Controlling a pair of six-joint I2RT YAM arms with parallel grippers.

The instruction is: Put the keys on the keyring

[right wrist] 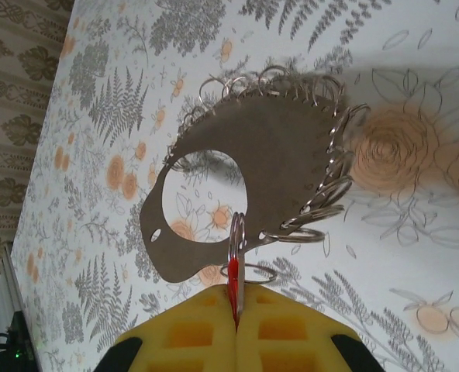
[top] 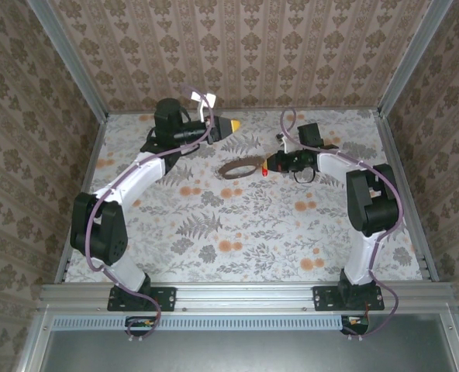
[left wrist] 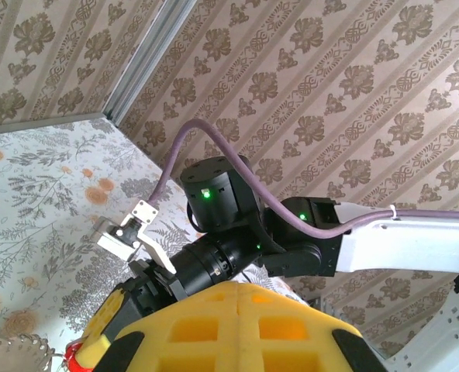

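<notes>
While the left gripper (top: 231, 124) sits toward the far side of the flowered counter (top: 237, 225) with its yellow fingers (left wrist: 291, 325) pressed together on nothing, the right gripper (right wrist: 236, 298) pinches the red key (right wrist: 233, 275) edge-on. The key's upper end meets the near edge of the keyring (right wrist: 284, 147), a flat brown plate with a round hole, rimmed with small silvery wire rings, held tilted above the counter.
</notes>
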